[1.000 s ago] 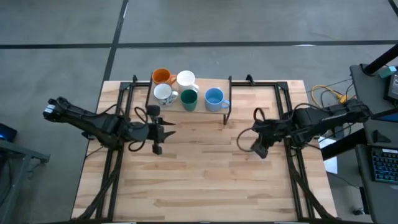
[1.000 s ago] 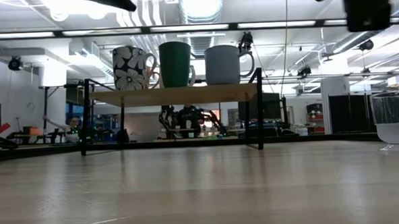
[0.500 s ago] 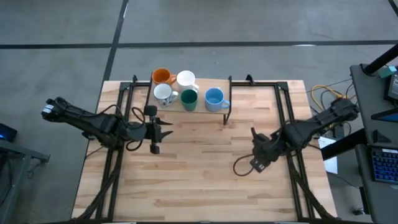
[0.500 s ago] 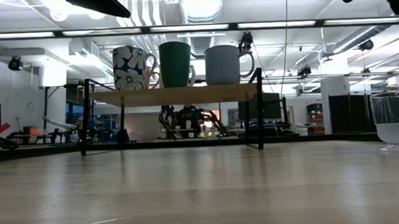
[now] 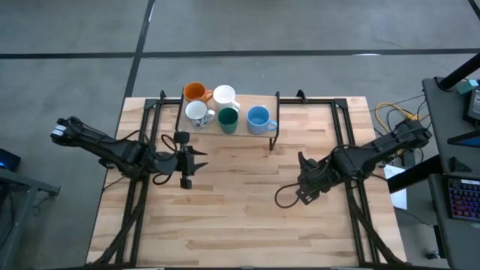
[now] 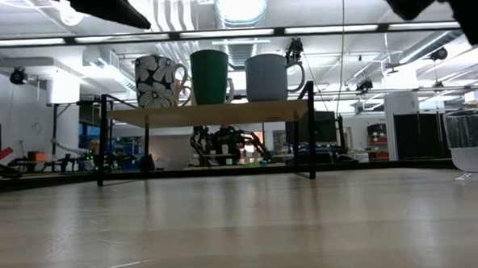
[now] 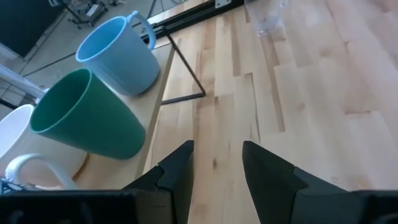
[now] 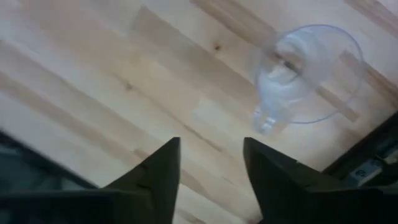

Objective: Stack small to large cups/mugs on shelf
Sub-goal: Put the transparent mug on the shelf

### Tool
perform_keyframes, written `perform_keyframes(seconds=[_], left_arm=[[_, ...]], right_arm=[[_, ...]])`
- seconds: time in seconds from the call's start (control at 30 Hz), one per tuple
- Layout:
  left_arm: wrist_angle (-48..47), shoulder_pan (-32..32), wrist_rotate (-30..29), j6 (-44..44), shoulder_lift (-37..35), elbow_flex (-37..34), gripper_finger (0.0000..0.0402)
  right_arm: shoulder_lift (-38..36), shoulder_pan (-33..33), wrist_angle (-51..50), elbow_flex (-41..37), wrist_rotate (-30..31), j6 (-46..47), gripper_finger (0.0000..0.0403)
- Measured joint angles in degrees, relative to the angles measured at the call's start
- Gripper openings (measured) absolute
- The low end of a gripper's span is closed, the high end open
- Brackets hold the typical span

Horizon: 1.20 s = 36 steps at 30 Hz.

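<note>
Fingers parted and empty, your right gripper (image 5: 302,180) has swung toward six o'clock near the clear glass (image 8: 309,74), still off the shelf (image 5: 247,129); your left gripper (image 5: 196,160) waits spread at nine.

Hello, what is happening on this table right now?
A two-armed robot is sorting cups onto a small shelf. Five already stand there: an orange mug, a white mug, a patterned mug, a green cup and a blue mug. A clear glass remains on the table. The right hand is open above the table near the glass, holding nothing. The left hand is open and empty, in front of the shelf.
</note>
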Motion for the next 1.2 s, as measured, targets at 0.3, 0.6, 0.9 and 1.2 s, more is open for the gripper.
perform_keyframes(seconds=[0.3, 0.6, 0.9, 1.2], left_arm=[[0.53, -2.32, -0.02, 0.1, -3.55, 2.56, 0.0122], [11.02, -5.32, 0.01, 2.55, -11.57, -2.54, 0.0122], [30.76, -6.52, 9.09, 8.14, -15.27, -13.2, 0.0122], [31.84, -6.52, 9.14, 8.15, -17.68, -14.33, 0.0122]], right_arm=[[1.02, -3.28, 1.85, -5.76, 0.59, -0.02, 0.0229], [2.57, -4.33, 4.62, -8.66, 4.65, -1.09, 0.023], [6.12, -4.71, 5.44, -9.2, 5.13, -3.98, 0.0221], [9.02, -4.71, 6.55, -9.22, 5.46, -5.52, 0.0196]])
